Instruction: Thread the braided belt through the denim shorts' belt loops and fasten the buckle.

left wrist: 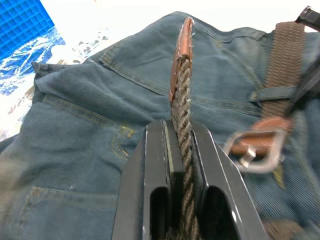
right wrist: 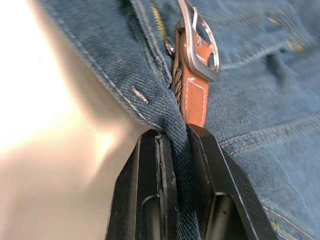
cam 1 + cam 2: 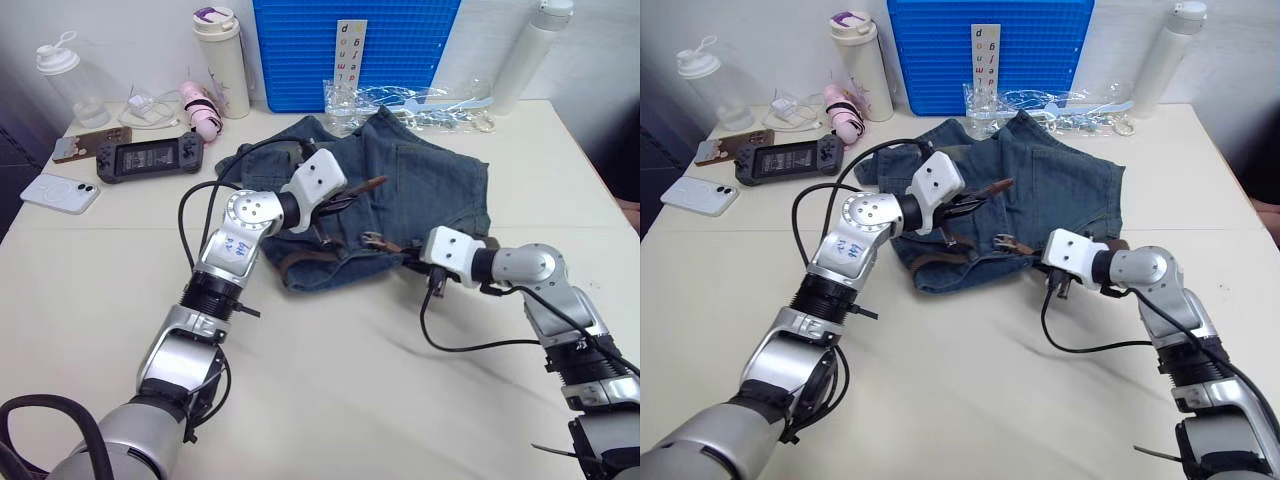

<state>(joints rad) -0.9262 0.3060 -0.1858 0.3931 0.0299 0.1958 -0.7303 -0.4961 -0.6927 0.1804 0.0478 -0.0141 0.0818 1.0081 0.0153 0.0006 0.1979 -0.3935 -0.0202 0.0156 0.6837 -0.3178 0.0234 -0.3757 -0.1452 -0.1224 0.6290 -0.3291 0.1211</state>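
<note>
On the shorts (image 3: 420, 180), your left gripper (image 1: 181, 137) pinches the belt (image 1: 182, 95) tip; right gripper (image 2: 175, 137) clamps waistband denim beside the buckle (image 2: 200, 40). Fastening remains.

Bare table (image 3: 330, 400) along the near edge; bottles (image 3: 222, 60), phones (image 3: 60, 192) and blue crate (image 3: 350, 50) crowd the far edge.

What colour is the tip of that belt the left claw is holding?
Reddish-brown leather on the belt, whose strap is dark brown braid; the left wrist view shows it best.
</note>
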